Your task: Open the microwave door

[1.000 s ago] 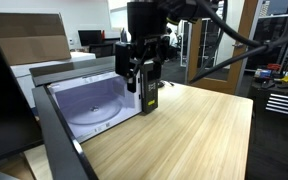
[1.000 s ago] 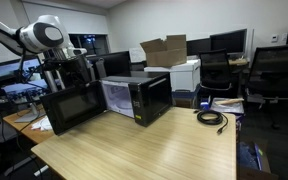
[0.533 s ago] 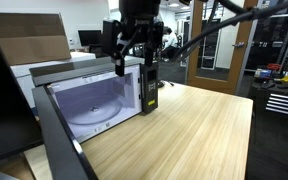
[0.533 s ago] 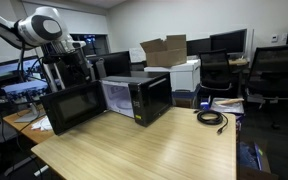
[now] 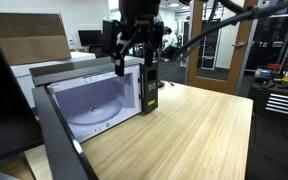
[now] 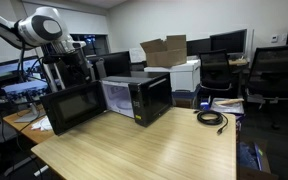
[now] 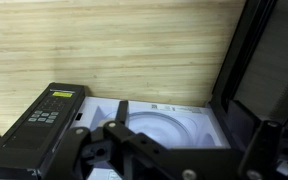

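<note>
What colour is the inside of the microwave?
White. The microwave interior shows best in an exterior view, through the open door.

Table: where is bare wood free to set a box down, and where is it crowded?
Free: the wood of the table between the microwave and the cable, and the wide strip from the open door to the near edge. Crowded: around the microwave, with the gripper above.

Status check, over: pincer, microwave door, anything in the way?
Pincer open, empty, above microwave. Door wide open, white cavity showing. Nothing blocking the door.
</note>
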